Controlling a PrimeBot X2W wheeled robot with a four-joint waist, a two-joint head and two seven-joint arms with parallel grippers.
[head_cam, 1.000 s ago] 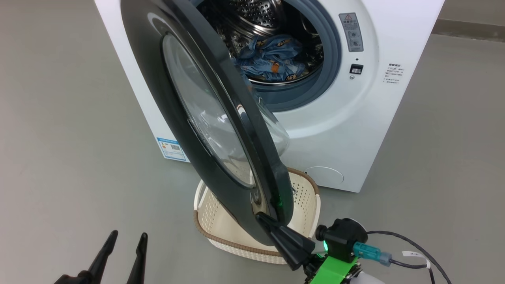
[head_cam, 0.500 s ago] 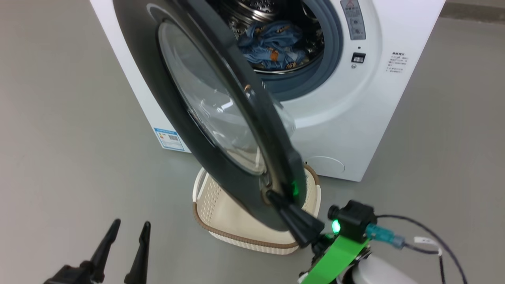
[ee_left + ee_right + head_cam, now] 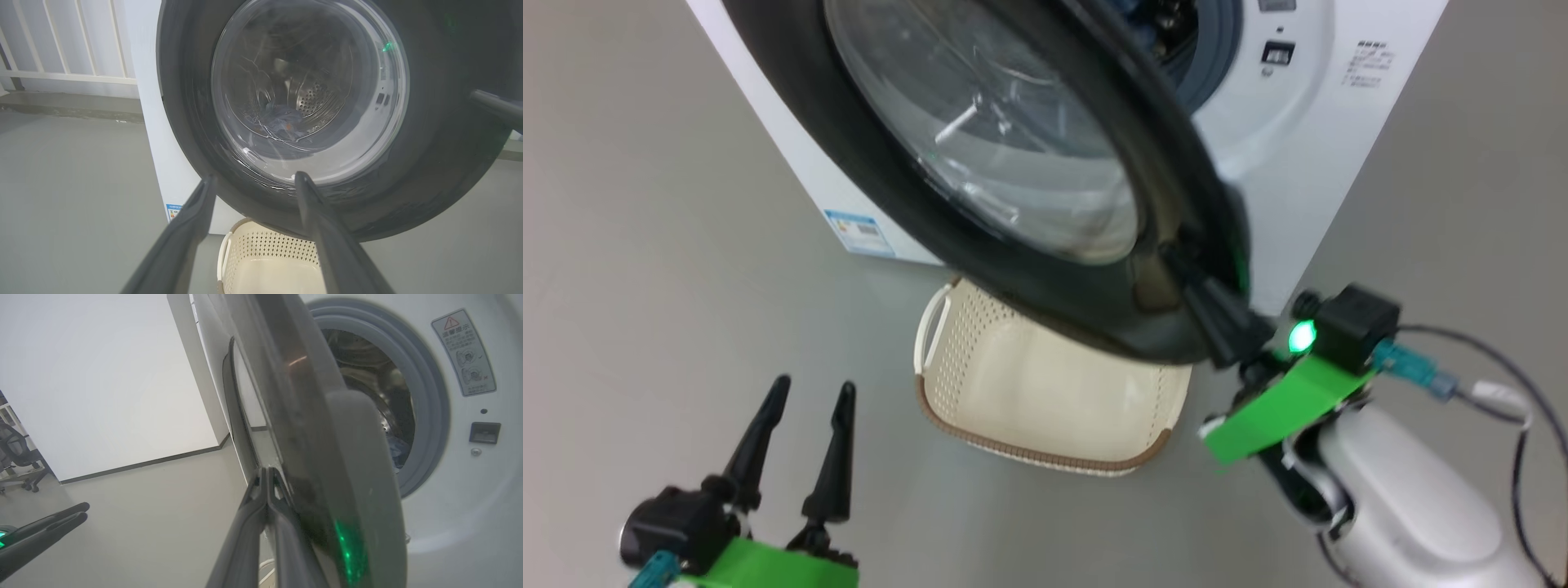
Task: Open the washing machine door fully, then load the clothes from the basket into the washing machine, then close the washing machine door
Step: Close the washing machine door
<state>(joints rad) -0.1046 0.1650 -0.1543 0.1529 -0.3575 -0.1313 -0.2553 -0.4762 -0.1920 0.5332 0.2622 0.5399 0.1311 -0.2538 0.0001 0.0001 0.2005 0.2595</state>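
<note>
1. The washing machine door point(image 3: 988, 131) is seen partly open, swung out at an angle from the white front of the washing machine point(image 3: 1282, 147).
2. The right gripper point(image 3: 1176, 260) is fully closed: its two fingers point(image 3: 245, 531) are pressed together and nothing is held between them. Their tips are laid against the outer side of the door, on the black rim near its free edge.
3. The left gripper point(image 3: 814, 384) is kept wide open with nothing in it. It is held above the grey floor point(image 3: 645, 286), well apart from the door and to the left of the basket point(image 3: 1029, 447).
4. The basket is placed on the floor just in front of the machine, and in the head view its far part is covered by the lower rim of the door.
5. In the left wrist view, a blue bundle with a small orange spot is seen through the glass, low in the steel drum point(image 3: 318, 98). It is blurred by reflections, so it is probably the clothes point(image 3: 282, 120).
6. The grey-blue gasket point(image 3: 429, 396) is seen around the opening.
</note>
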